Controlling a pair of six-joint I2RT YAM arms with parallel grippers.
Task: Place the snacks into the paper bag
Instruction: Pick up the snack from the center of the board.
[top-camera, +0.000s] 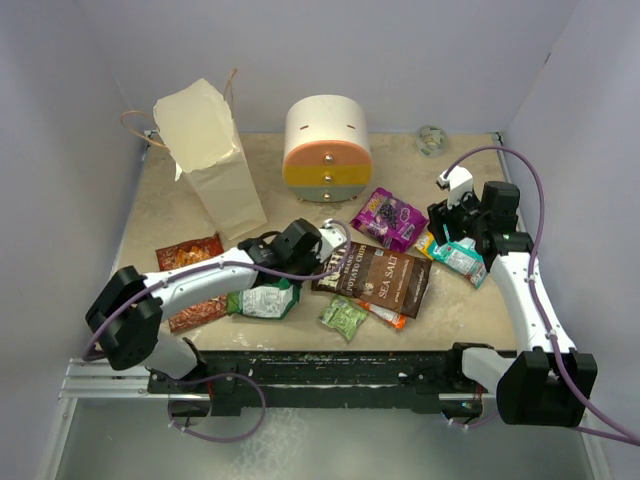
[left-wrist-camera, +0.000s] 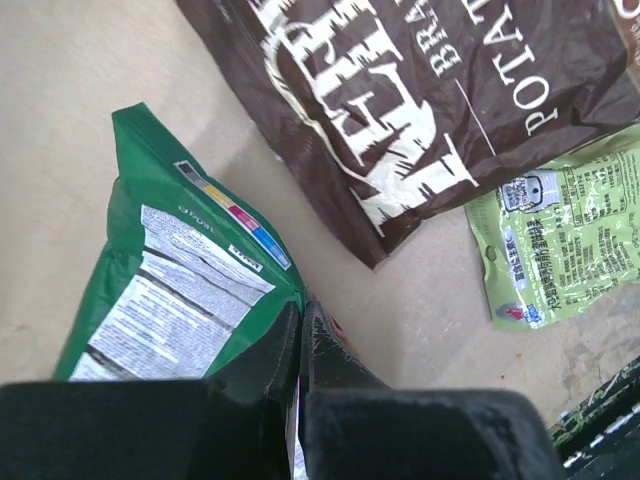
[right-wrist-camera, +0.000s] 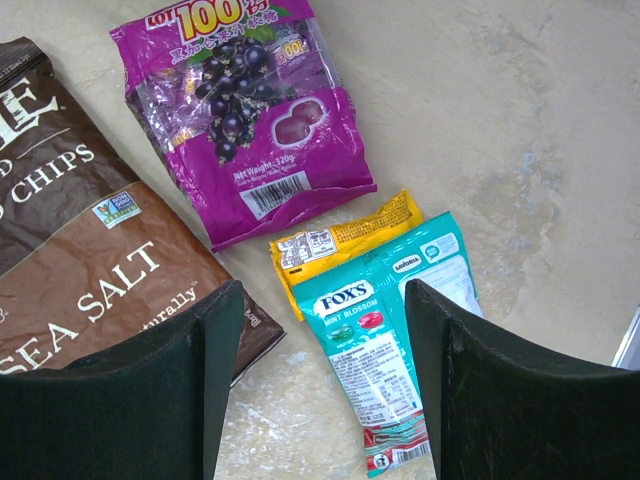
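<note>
Left hand (left-wrist-camera: 303, 322) clamped on a corner of the green packet (left-wrist-camera: 185, 290); paper bag (top-camera: 215, 170) sits far-left on the counter (top-camera: 480, 300), left arm nearer; right hand (right-wrist-camera: 320, 305) spread, empty, over the teal packet (right-wrist-camera: 385, 365).

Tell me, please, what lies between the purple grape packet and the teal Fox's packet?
A small yellow-orange packet lies there, its edge under the teal Fox's packet; the right wrist view shows it.
</note>
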